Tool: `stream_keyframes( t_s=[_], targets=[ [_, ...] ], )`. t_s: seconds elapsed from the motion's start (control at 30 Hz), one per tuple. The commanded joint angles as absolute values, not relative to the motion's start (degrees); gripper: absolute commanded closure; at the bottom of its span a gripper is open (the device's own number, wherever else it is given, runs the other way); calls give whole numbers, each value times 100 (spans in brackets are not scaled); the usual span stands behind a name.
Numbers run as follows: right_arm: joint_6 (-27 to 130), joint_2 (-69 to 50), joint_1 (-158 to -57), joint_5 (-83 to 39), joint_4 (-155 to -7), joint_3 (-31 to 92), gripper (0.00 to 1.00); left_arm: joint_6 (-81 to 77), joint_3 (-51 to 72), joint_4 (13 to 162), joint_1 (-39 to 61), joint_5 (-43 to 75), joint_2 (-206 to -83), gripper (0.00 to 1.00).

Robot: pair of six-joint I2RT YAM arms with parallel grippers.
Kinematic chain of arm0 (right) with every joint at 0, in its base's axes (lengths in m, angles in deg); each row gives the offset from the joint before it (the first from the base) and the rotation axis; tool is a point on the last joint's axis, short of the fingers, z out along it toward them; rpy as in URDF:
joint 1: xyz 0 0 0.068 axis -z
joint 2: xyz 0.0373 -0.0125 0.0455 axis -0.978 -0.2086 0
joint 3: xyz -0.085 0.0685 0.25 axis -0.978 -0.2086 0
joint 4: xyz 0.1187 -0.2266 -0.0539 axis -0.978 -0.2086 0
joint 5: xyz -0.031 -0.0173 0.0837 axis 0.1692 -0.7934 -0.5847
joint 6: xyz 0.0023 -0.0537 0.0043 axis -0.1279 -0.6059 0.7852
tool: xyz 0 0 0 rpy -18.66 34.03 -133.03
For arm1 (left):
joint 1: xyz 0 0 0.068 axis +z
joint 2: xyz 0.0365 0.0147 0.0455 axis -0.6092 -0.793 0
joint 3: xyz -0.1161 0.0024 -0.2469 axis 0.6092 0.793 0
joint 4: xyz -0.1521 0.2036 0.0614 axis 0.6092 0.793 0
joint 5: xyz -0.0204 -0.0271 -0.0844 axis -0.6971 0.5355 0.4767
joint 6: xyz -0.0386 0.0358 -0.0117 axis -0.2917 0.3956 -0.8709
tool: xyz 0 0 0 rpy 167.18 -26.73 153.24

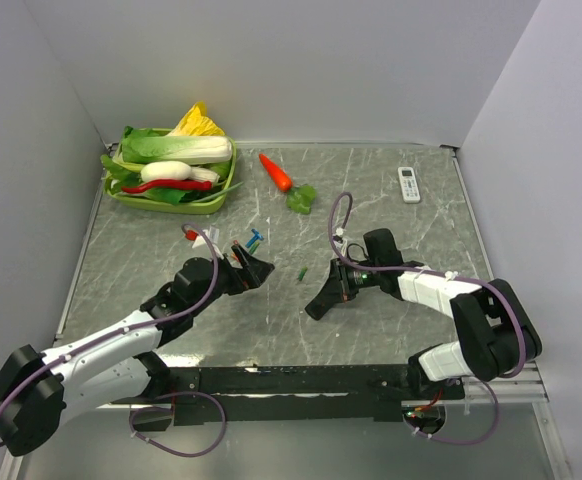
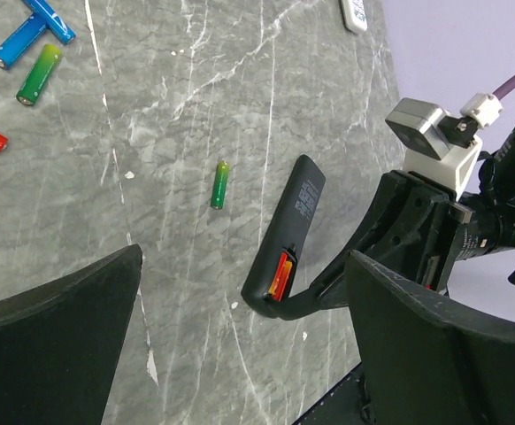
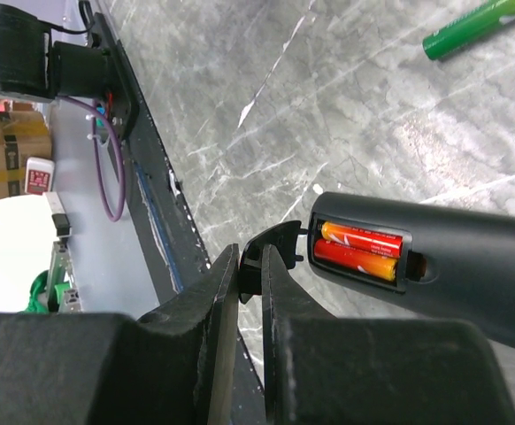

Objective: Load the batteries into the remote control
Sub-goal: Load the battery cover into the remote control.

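The black remote control (image 1: 323,292) lies back-up at mid-table, its compartment open with two red-orange batteries (image 3: 359,250) inside; it also shows in the left wrist view (image 2: 293,212) and the right wrist view (image 3: 470,274). My right gripper (image 3: 250,257) is shut on the thin black battery cover (image 3: 282,241) at the compartment's end (image 1: 314,310). My left gripper (image 2: 246,258) is open and empty, hovering left of the remote (image 1: 259,268). One green battery (image 2: 219,184) lies beside the remote. Several loose batteries (image 2: 39,73) lie farther left (image 1: 251,240).
A green tray (image 1: 211,205) of vegetables stands at the back left. An orange carrot (image 1: 276,172) lies behind the middle. A white remote (image 1: 409,185) lies at the back right. A black rail (image 1: 301,380) runs along the near edge.
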State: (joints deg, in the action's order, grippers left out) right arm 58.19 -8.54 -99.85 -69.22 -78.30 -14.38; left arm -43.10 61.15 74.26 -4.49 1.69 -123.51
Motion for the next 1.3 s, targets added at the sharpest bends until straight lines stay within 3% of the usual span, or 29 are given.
stream_keyframes(
  t_s=[0.0,1.27],
  targets=[
    [5654,-809,-10011,-6993,-7549,-1283,100,-4242,5944,7293,-404,272,-12391,1],
    [5003,-1046,-9993,-6721,-8428,-1010,100,-4251,5962,7126,-290,536,-12567,1]
  ],
)
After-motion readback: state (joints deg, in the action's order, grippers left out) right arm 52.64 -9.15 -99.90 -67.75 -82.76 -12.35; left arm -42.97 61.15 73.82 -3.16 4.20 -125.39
